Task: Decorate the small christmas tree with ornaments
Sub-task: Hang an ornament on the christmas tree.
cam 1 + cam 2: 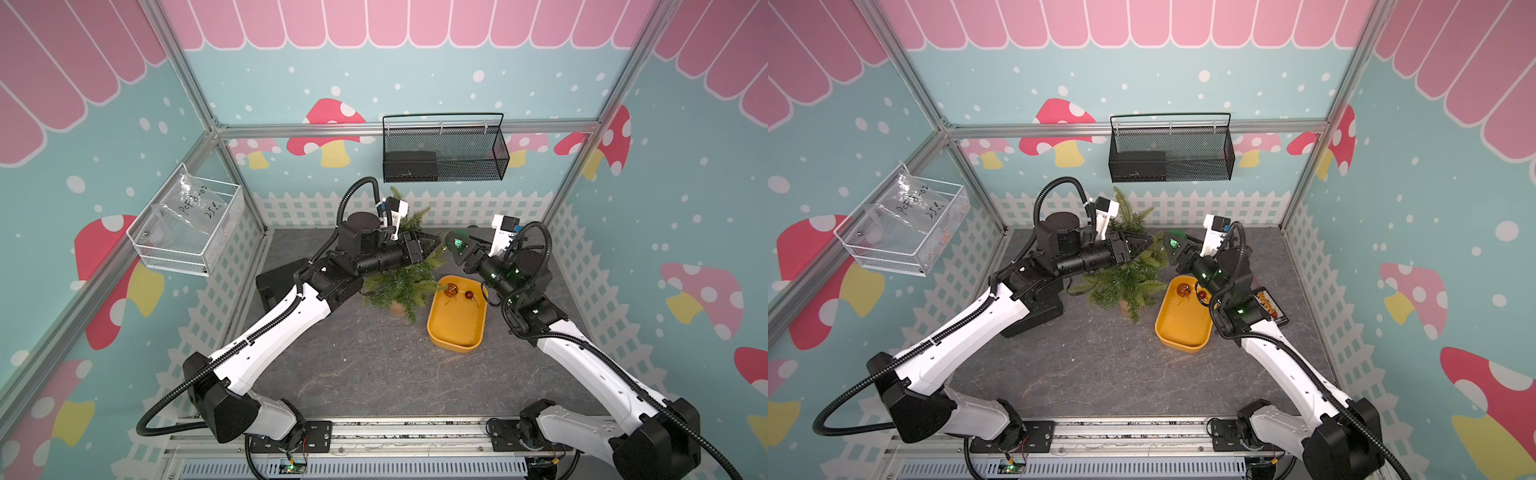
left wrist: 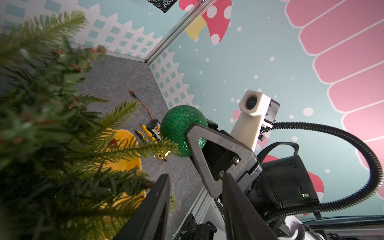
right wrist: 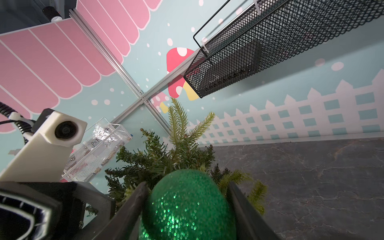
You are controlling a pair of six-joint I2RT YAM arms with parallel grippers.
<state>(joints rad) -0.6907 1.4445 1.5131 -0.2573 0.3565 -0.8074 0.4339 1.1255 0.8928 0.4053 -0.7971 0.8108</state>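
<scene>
The small christmas tree [image 1: 401, 286] is standing upright on its tan base toward the back of the grey tabletop [image 1: 365, 365]. Just beside its upper branches, the glittery green ornament [image 3: 187, 207] is hanging clear of the table, with the right gripper [image 3: 187, 185] clamping it between both fingers. The ornament's gold cap [image 2: 161, 155] is sitting close to a branch tip. The left gripper [image 2: 195, 178] is hovering over the tree from the opposite side, its jaws standing apart and holding nothing. The amber ornament [image 1: 451, 289] and the red ornament [image 1: 468, 294] are lying in the yellow tray [image 1: 455, 332], just beside the tree.
</scene>
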